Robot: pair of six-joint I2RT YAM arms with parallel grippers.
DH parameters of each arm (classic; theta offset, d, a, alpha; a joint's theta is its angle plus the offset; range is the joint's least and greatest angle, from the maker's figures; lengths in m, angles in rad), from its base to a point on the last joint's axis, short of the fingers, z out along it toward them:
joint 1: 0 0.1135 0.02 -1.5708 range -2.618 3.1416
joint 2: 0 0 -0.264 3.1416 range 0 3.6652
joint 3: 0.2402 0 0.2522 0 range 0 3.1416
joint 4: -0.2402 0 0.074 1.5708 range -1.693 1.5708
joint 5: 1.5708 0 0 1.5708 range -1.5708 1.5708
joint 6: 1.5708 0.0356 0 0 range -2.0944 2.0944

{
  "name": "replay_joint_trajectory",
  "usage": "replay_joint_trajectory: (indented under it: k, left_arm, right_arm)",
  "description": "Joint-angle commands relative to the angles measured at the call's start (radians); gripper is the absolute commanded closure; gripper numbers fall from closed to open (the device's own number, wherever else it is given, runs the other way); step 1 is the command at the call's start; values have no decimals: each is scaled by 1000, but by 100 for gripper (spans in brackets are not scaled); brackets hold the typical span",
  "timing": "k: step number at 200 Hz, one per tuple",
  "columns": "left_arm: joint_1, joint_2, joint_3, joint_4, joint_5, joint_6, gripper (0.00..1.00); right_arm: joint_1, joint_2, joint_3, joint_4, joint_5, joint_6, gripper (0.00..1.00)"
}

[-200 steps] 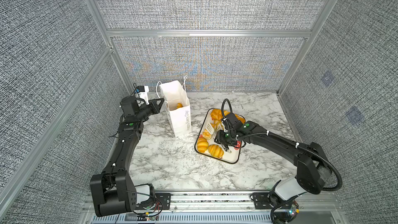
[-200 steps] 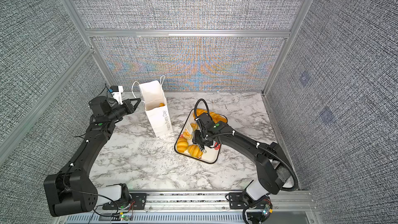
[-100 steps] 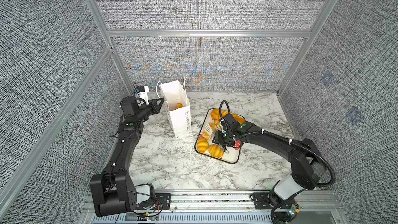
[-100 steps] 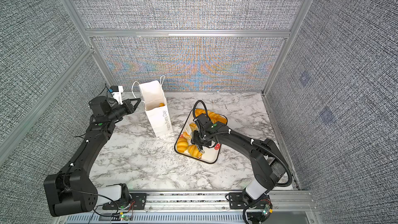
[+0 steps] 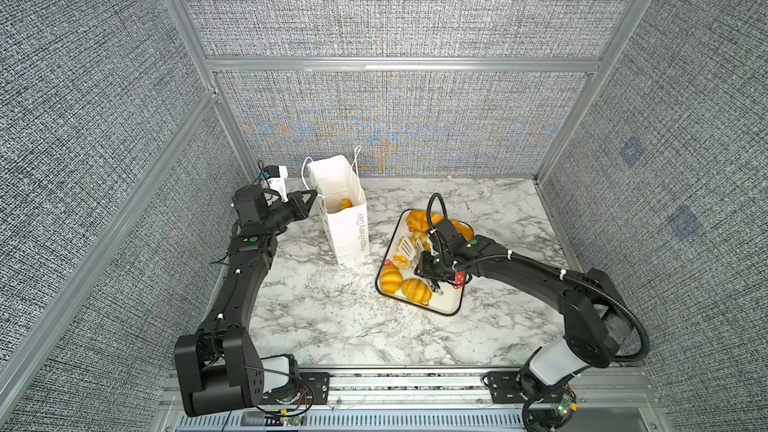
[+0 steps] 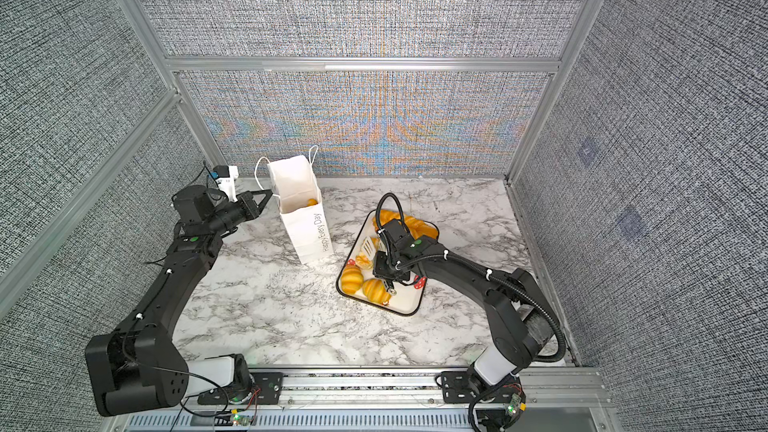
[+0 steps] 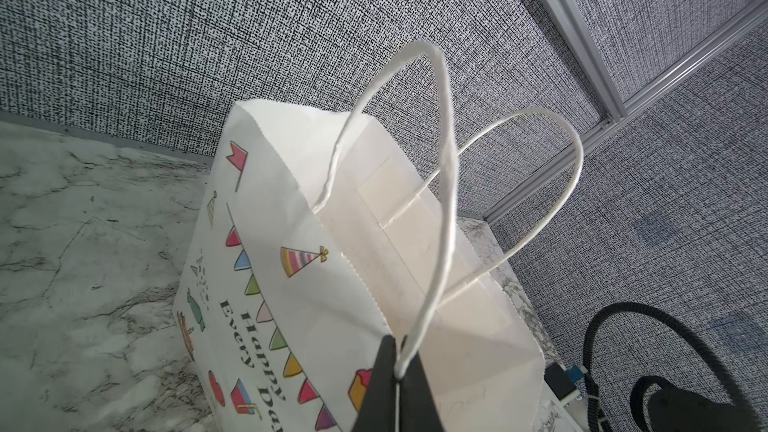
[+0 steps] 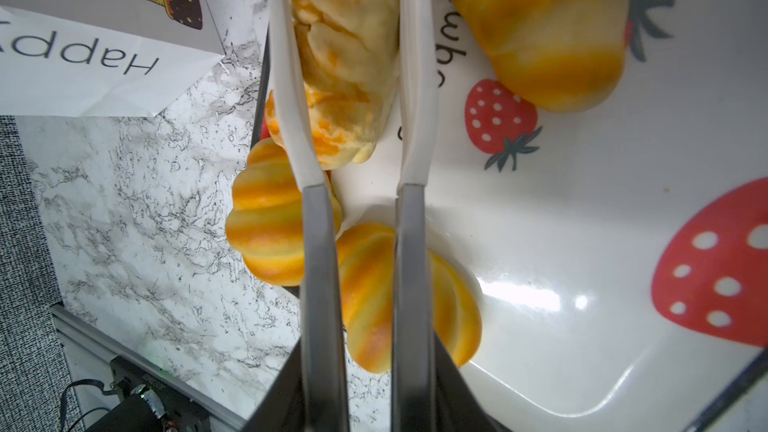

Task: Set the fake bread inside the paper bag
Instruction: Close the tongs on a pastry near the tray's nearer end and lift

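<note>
The white paper bag (image 5: 345, 228) (image 6: 309, 230) (image 7: 291, 284) stands upright with its mouth open. My left gripper (image 5: 314, 193) (image 6: 270, 193) (image 7: 397, 371) is shut on its rim where a cord handle meets it. One fake bread (image 5: 345, 203) (image 6: 311, 202) lies inside. My right gripper (image 5: 422, 261) (image 6: 380, 261) (image 8: 368, 351) is shut on white tongs (image 8: 415, 76) over the tray. The tong blades press a lattice-topped pastry (image 8: 340, 56) from both sides. Two ridged buns (image 5: 390, 278) (image 5: 417, 289) (image 8: 266, 234) sit at the tray's near end. A croissant (image 8: 540, 27) lies beside the tongs.
The strawberry-print tray (image 5: 449, 305) (image 6: 405, 305) (image 8: 582, 347) sits on the marble tabletop to the right of the bag. More golden bread (image 5: 419, 218) is piled at its far end, behind the right arm's cable. Grey walls enclose three sides.
My right gripper has squeezed the tongs narrower, bringing the blades in on the pastry, after shifting slightly over the tray. The left gripper and bag have not moved.
</note>
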Motion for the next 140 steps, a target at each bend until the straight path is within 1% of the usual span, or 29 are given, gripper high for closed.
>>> replay_joint_trajectory:
  k: [1, 72, 140]
  left_arm:
    - [1, 1, -2, 22, 2, 8, 100]
    - [1, 7, -1, 25, 2, 5, 100]
    - [0, 7, -1, 25, 2, 7, 100]
  right_arm:
    - [-4, -23, -6, 3, 13, 2, 68]
    - [-20, -121, 32, -46, 49, -30, 68]
    - [-25, -165, 162, -87, 69, -77, 68]
